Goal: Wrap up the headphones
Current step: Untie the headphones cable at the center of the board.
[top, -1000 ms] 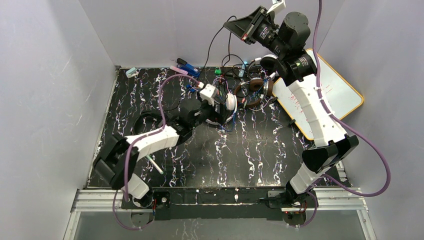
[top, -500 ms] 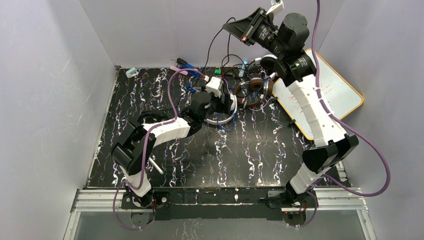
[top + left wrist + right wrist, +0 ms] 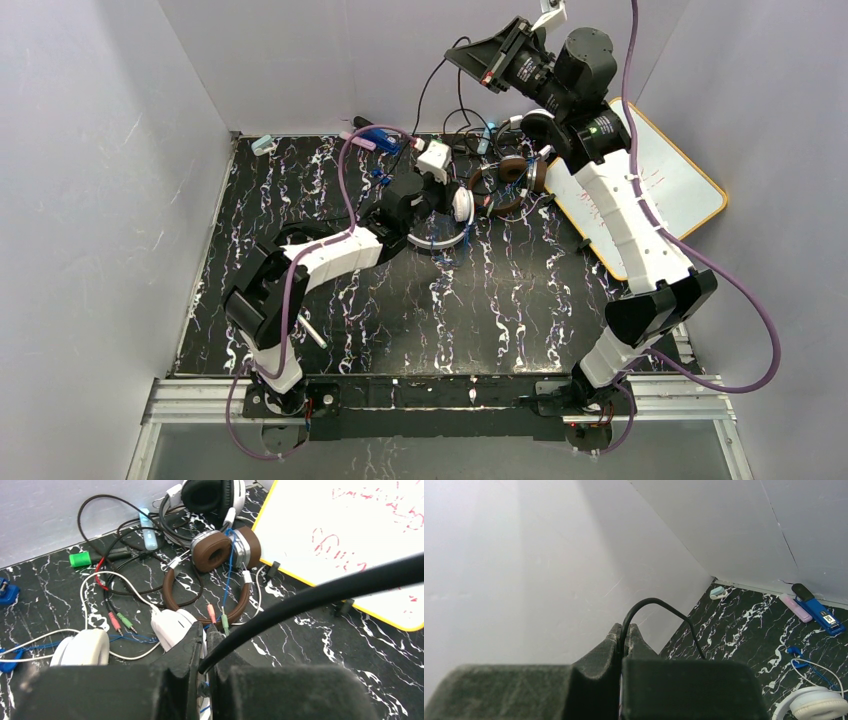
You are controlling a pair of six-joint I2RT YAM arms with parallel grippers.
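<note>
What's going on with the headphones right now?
The left end effector is shut on a black cord low over the table, right beside the white headphones. The right end effector is shut on a black cord too, held high above the table. It looks like one cord strung between them, but I can't confirm that. The brown headphones and a third set lie in a tangle of cords by the whiteboard, not yet wrapped.

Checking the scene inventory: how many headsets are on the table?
4: white over-ear headset mid-table; brown-cupped headset beside the yellow-edged whiteboard; black-padded white headset farthest back; black headset at the left, partly hidden by the left arm. More may be hidden.
</note>
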